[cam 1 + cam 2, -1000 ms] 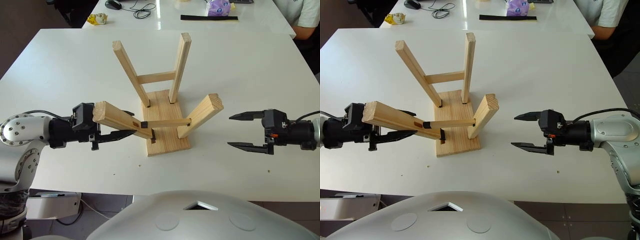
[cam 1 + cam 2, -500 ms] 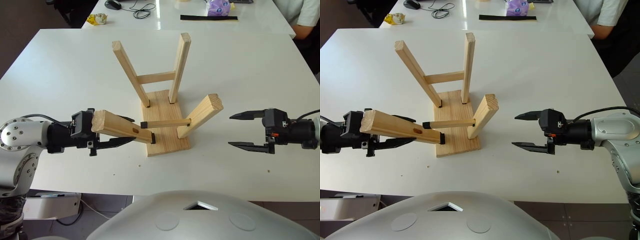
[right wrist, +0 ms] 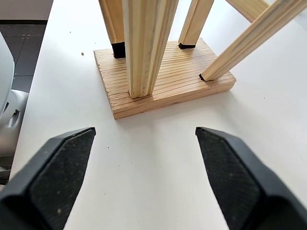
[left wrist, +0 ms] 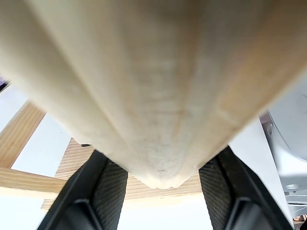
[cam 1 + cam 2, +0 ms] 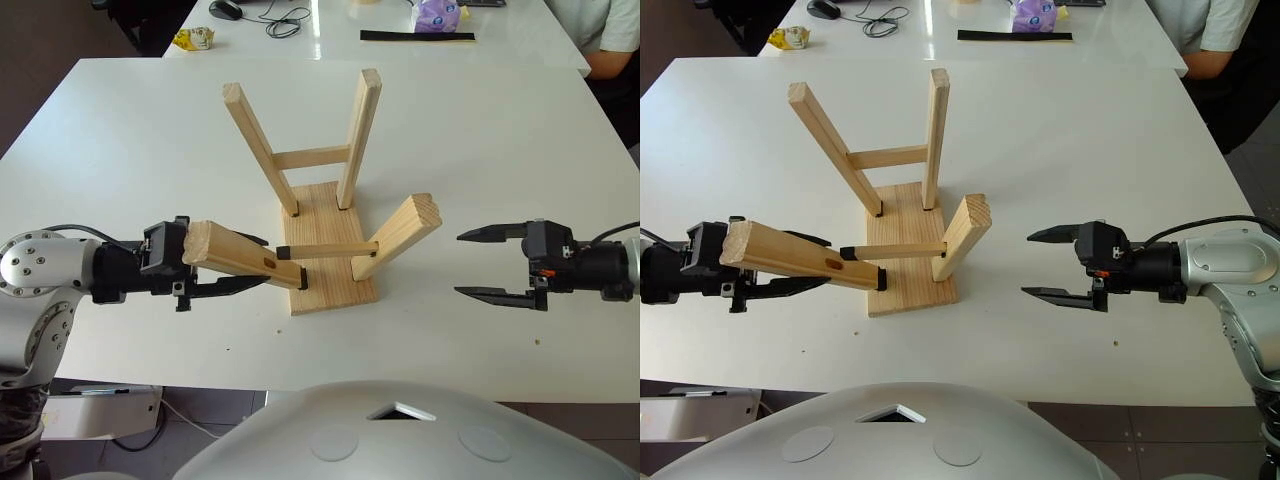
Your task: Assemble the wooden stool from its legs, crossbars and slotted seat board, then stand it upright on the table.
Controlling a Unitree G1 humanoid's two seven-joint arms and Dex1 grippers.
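Note:
The slotted seat board lies flat mid-table. Two far legs stand in it, joined by a crossbar. A near right leg leans outward from the board, with a thin crossbar running left from it. My left gripper is shut on the near left leg, which is tilted with its lower end at the board's front left corner. In the left wrist view that leg sits between the fingers. My right gripper hangs open to the right of the stool, facing the board.
The white table has free room on both sides and behind the stool; its front edge runs just below both grippers. A second table behind holds a yellow packet, cables and a black strip.
My left gripper drew back to the left and lowered the held leg to a flatter angle. The board and leaning right leg shifted slightly left. The right gripper stayed put.

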